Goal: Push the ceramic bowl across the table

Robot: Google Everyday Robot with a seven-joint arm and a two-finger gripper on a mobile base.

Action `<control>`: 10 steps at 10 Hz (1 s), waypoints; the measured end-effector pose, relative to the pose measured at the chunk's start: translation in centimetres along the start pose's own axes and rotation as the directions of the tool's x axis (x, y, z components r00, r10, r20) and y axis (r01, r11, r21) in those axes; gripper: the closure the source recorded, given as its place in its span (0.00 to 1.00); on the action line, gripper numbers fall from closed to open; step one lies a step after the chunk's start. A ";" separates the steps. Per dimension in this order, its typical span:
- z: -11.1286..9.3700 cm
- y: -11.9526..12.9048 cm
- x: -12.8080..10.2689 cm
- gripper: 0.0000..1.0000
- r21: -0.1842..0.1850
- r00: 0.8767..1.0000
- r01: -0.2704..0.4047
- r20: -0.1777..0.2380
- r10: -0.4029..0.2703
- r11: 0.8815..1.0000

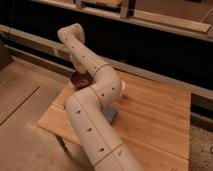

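One pale, jointed arm (92,107) fills the middle of the frame, rising from the lower centre, bending at a thick elbow over the table (160,115), climbing to the upper left and then folding down again. At the end of that last downward stretch, the gripper (78,66) hangs left of centre, directly above the ceramic bowl (80,80). Whether it touches the bowl cannot be told, nor whether it is open or closed, since the arm's own links hide most of it. The ceramic bowl, dark maroon and shallow, sits at the table's upper-left corner, close to the far edge, and is partly covered by the arm. A flat blue sponge (111,116) lies on the planks just right of the arm's lower section, near the middle of the frame, with only one corner showing. A small patch of a white cup (123,88) peeks out beside the right of the elbow. The light wooden tabletop stretches toward the lower right. A speckled floor (20,100) spreads to the left, and a dark wall (150,45) runs behind the table.
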 end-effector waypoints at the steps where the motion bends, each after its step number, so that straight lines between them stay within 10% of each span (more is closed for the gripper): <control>1: 0.0 0.0 0.0 1.00 0.000 1.000 0.000 0.000 0.000 1.000; 10: 0.0 -0.3 0.0 1.00 -0.006 1.000 -0.006 -0.002 0.006 1.000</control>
